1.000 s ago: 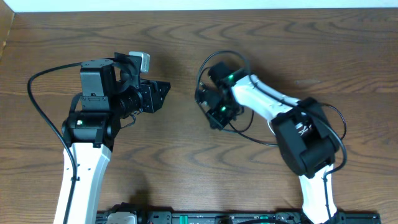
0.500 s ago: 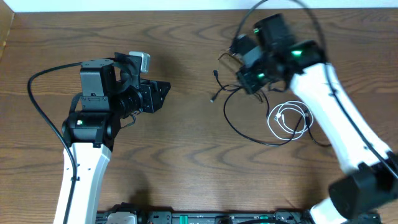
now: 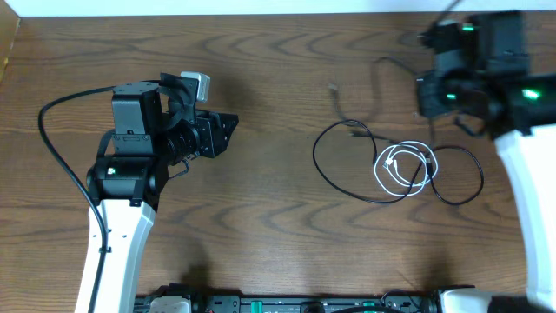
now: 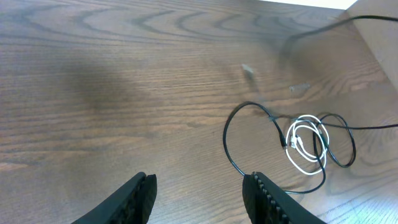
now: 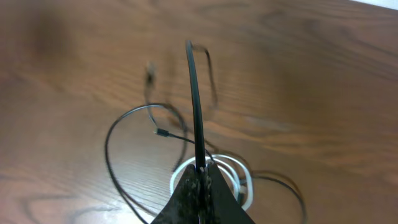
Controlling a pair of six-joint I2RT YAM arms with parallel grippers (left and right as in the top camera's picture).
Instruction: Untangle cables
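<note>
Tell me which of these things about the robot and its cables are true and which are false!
1. The right gripper is pinching the black cable. True.
2. The left gripper is holding the white cable. False: the left gripper is open and empty, and the white cable lies on the table.
3. The white cable is curled up in a small coil. True.
4. The white cable lies well apart from the black cable. False: loops of the black cable cross right over the white coil, so the two overlap.
</note>
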